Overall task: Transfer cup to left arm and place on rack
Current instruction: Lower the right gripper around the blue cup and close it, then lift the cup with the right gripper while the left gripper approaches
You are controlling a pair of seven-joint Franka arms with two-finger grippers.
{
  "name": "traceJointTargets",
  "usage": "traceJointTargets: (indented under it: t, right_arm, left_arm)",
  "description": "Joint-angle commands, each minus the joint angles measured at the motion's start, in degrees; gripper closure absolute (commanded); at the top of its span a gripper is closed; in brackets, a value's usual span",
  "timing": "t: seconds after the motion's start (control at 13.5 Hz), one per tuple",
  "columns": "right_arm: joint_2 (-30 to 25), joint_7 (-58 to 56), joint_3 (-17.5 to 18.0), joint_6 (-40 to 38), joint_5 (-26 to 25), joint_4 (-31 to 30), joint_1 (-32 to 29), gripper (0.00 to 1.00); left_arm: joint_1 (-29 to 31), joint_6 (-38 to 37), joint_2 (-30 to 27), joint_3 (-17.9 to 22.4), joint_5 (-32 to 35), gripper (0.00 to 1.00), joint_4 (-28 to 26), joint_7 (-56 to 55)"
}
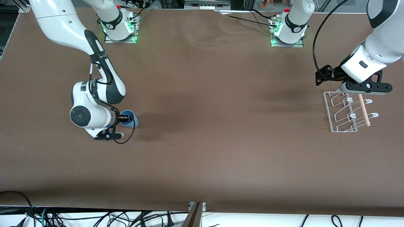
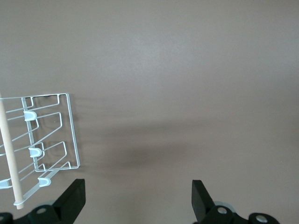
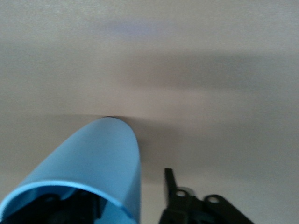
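Brown table (image 1: 202, 151), cup (image 1: 127, 117) at right pincer (image 1: 126, 119)

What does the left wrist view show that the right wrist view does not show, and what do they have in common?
Only the left wrist view shows the rack, its white wire prongs and its wooden rod, with the left gripper open over bare table beside it.

Only the right wrist view shows the cup, light blue, with its rim over one finger of the right gripper, which is at the cup; the other finger stands outside the wall.

Both show the brown table and black gripper fingers at the picture's edge.
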Motion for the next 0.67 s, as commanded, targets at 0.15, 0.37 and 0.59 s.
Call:
traceJointTargets:
  t: [0.15,0.37,0.59]
  right_arm:
    - [0.1,1.2,-0.1,-0.7,0.8,2.6,0.2,1.0]
    - [0.0,3.4,-0.1,-2.8,3.8,5.0,0.2,1.0]
    - [0.0,3.6,-0.1,-12.2,8.8,10.5,0.2,1.0]
  left_arm:
    - [0.0,-3.5,-0.4,-0.5,0.4,0.0,0.3,-0.8]
    - [-0.2,-4.7,1.7,-0.6,-0.2,0.0,0.3,-0.1]
    - [-0.2,-4.7,3.7,-0.6,-2.5,0.0,0.4,1.5]
